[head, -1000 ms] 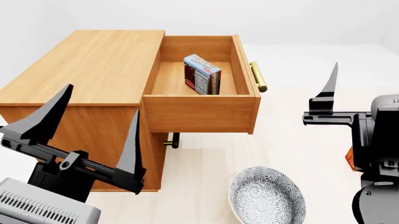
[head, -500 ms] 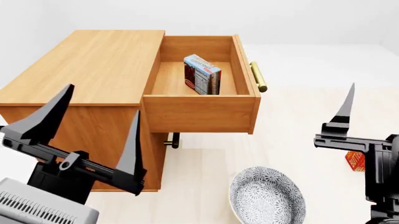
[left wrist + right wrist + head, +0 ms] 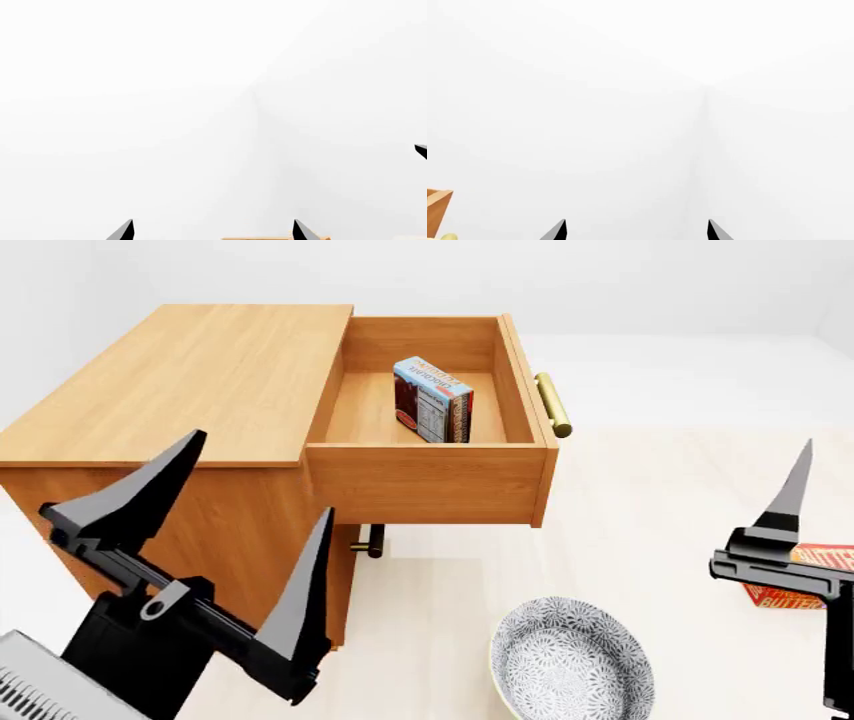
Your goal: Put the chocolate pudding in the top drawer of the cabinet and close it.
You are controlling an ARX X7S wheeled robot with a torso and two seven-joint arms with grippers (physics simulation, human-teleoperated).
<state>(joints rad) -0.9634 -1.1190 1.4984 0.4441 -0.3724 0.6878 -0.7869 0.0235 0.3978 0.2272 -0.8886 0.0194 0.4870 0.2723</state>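
One cabinet [image 3: 174, 390] is in view, with two drawers: the top drawer [image 3: 427, 480], pulled out and lying ahead of the left gripper's [image 3: 227, 540] spread jaws, and a lower one of which only the handle [image 3: 370, 540] shows. That makes two handles, counting the brass bar [image 3: 553, 405] on the open drawer. One chocolate pudding [image 3: 433, 400] stands upright inside that drawer. One patterned bowl [image 3: 574, 665] sits on the floor between the two sets of jaws. One red butter box [image 3: 787, 590] lies just beside the right gripper's [image 3: 634, 232] jaws. Two grippers show, each with two pointed black fingers set wide apart.
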